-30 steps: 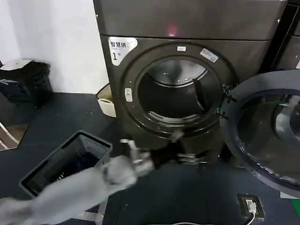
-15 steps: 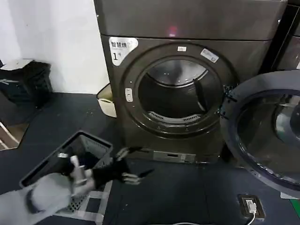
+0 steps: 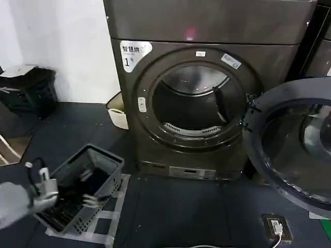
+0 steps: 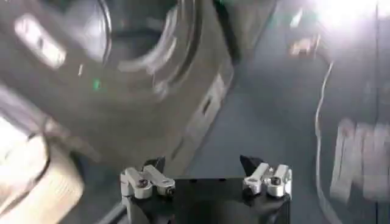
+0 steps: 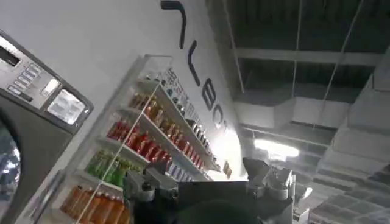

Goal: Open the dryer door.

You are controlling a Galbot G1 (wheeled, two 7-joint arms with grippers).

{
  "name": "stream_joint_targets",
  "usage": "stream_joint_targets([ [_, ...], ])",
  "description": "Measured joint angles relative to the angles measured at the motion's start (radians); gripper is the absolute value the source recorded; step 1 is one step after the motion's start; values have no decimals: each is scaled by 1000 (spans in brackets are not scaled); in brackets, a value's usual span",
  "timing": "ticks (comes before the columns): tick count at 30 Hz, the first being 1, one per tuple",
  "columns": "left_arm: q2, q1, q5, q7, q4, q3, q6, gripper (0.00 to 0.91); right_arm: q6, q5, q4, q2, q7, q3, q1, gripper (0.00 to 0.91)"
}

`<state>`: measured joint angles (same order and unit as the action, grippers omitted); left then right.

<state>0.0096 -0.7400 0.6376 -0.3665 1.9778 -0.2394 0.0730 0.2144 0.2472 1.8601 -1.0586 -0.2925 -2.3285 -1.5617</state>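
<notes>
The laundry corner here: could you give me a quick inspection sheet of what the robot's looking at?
Surface: dark floor, taped under the basket.
Job's things: dryer door swung wide open to the right; drum exposed.
Clutter: grey laundry basket; white bin beside the dryer.
Grippers: left gripper open, low over the basket; right gripper open, facing a drinks shelf.
Cables: white cable from floor socket.
Surroundings: white wall.

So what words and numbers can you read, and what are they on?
"1": on the white sticker at the upper corner of the dark grey dryer front; the small characters above it read "智慧烘".
Small white labels above the round drum opening: too small to read.
Large dark letters on the white wall above the drink shelves: cut off, "BO" readable.
Control panel buttons: too blurred.
</notes>
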Motion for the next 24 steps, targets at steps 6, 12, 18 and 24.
stream_joint_targets([
  [6, 57, -2, -81, -27, -96, -48, 26, 907, 0, 3, -22, 15, 0, -9, -5, 907],
  [12, 97, -7, -133, -47, -152, -84, 46, 907, -2, 5, -30, 17, -3, -12, -8, 907],
  [18, 107, -6, -185, -70, -191, -87, 74, 907, -5, 6, -36, 13, -6, -17, -16, 907],
  [24, 102, -4, -218, -81, -229, -85, 38, 907, -7, 6, -42, 9, -13, -21, -19, 907],
])
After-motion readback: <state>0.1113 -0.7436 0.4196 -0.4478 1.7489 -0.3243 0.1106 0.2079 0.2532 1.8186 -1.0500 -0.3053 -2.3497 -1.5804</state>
